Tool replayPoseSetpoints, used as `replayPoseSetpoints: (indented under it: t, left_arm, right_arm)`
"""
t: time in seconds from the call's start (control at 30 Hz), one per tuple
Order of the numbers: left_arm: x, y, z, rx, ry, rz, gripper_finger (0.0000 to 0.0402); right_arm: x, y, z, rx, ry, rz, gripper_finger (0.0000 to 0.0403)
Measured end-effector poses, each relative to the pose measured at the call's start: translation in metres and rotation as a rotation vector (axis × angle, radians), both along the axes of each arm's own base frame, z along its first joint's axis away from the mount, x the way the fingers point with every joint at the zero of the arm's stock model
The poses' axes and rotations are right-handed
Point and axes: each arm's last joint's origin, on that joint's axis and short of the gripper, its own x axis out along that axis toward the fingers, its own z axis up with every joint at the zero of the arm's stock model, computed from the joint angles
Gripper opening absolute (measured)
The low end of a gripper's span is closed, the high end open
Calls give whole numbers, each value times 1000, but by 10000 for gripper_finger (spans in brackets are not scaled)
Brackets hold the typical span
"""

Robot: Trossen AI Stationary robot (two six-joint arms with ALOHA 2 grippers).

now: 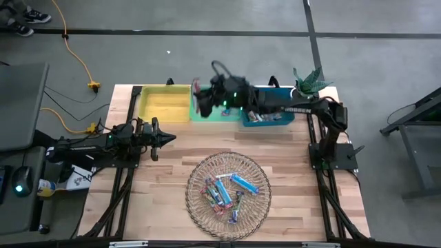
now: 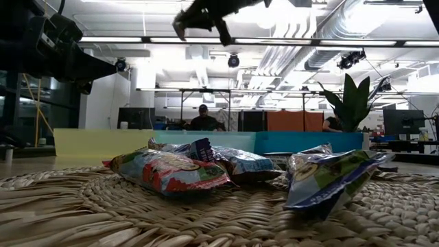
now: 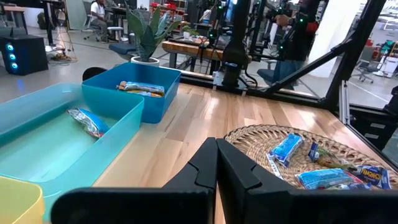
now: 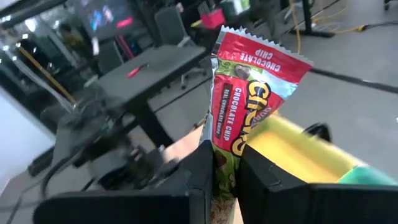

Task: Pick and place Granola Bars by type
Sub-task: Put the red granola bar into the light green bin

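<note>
Overhead and wrist views of a two-arm rig at a wooden worktop (image 1: 289, 158). The right tool (image 4: 225, 163) is raised above the back of the worktop, over the seam between the yellow bin (image 1: 165, 103) and the green bin (image 1: 207, 114), and pinches a red-wrapped granola bar (image 4: 252, 87) by its lower end; the bar stands upright between the two dark fingers (image 4: 199, 168), its printed face toward the wrist camera. In the overhead view the same tool (image 1: 201, 102) shows as a dark mass with the red bar (image 1: 197, 88) at its tip. The left tool (image 1: 164, 138) rests low over the worktop in front of the yellow bin, its fingers (image 3: 205, 168) pressed together and holding nothing. The round wicker basket (image 1: 227, 187) sits at the front centre of the worktop and holds the remaining granola bars (image 1: 226, 191), light blue and mixed colours, lying loosely across one another. One bar (image 3: 87, 121) lies in the green bin, and further bars (image 3: 142, 88) lie in the blue bin (image 1: 267, 114) at the right end of the row. A potted plant (image 1: 308, 81) stands at the back right corner, just beside the blue bin.
</note>
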Motion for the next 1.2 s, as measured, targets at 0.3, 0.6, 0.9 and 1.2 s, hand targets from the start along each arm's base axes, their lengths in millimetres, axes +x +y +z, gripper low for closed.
replayPoseSetpoints:
  t: [0.3,0.6,0.9,1.2]
  left_arm:
    - [0,0,0,0,0,0,0]
    - [0,0,0,0,-1,0,0]
    - [0,0,0,0,0,0,0]
    - [0,0,0,0,0,0,0]
  right_arm:
    - [-17,-53,37,-110,-50,-70,39]
    - [-9,-84,52,-163,156,-221,39]
    - [23,-124,-17,72,302,-272,39]
    - [43,-133,-109,296,552,-270,39]
